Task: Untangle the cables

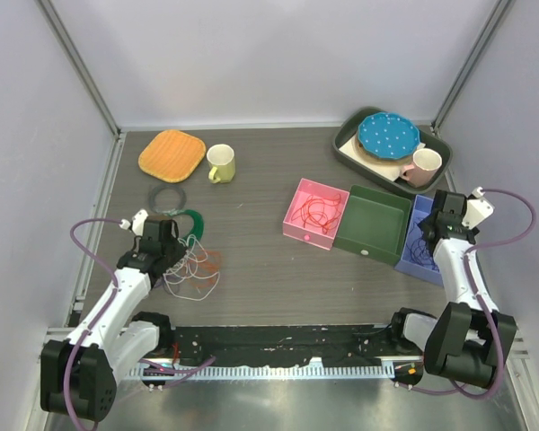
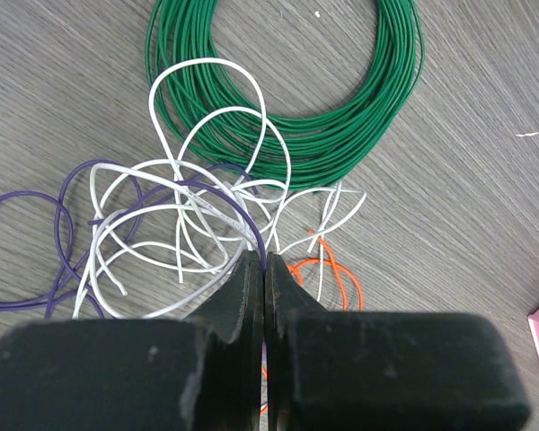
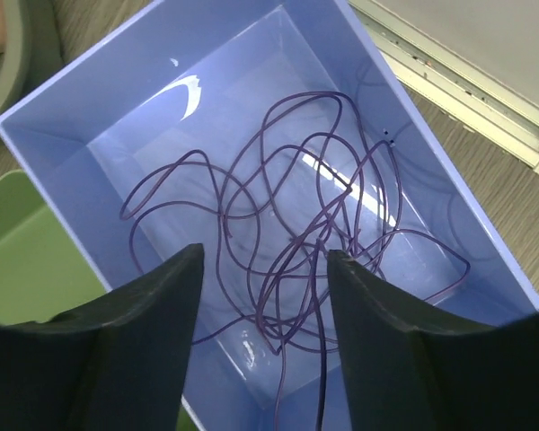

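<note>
- Now, the cables point(image 2: 198, 206) lie tangled just ahead of my left gripper point(image 2: 263, 265): thin, light, floppy; I would pinch one free loop.
- Its jaws are closed; whether on a strand, I cannot tell.
- My right gripper point(image 3: 265, 256) hangs open, empty, above the blue box point(image 3: 63, 117).

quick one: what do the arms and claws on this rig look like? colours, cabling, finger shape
The left arm and right arm have white links with black joints and bases. A mauve hose loops off each wrist, beside a small white camera block. The left claw and right claw each have two broad matte-black fingers, with no visible markings.
</note>
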You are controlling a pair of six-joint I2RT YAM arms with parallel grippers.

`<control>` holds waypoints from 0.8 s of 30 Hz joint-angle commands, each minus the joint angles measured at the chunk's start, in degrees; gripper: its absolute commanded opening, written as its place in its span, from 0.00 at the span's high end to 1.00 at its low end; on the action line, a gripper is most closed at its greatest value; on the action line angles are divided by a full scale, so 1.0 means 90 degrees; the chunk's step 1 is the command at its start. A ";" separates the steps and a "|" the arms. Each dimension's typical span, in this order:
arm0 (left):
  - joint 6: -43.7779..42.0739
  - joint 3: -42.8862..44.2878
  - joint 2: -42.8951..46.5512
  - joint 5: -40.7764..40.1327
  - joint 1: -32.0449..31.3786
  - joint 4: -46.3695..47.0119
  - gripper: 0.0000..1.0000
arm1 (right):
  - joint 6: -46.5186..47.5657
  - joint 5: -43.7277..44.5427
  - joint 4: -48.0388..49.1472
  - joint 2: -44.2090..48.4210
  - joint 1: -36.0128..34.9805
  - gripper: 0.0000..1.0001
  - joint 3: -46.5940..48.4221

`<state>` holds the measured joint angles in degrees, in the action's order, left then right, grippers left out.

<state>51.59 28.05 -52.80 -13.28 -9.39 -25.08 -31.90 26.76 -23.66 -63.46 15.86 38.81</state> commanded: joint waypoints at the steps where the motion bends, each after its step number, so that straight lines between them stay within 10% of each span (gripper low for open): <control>1: -0.0098 -0.0041 0.0105 0.0010 -0.0002 0.0179 1.00 | 0.0126 -0.0346 -0.0115 0.0478 0.0015 0.34 0.0531; 8: -0.0108 -0.0041 0.0085 0.0030 -0.0012 0.0189 1.00 | 0.0575 -0.0862 -0.0613 0.1532 0.0006 0.19 0.1108; 15: -0.0341 -0.0031 -0.0052 0.0732 -0.0012 0.0520 1.00 | 0.1464 -0.3840 -0.0194 0.2724 -0.0628 0.07 0.1069; 24: -0.0449 -0.0002 -0.0227 0.1934 -0.0324 0.1214 1.00 | 0.1669 -0.3522 0.1465 0.2307 -0.4424 0.05 0.0054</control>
<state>48.77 27.77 -54.26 -1.04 -10.52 -19.09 -19.25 -5.61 -19.59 -36.36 -12.71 42.41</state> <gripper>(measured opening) 0.017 0.945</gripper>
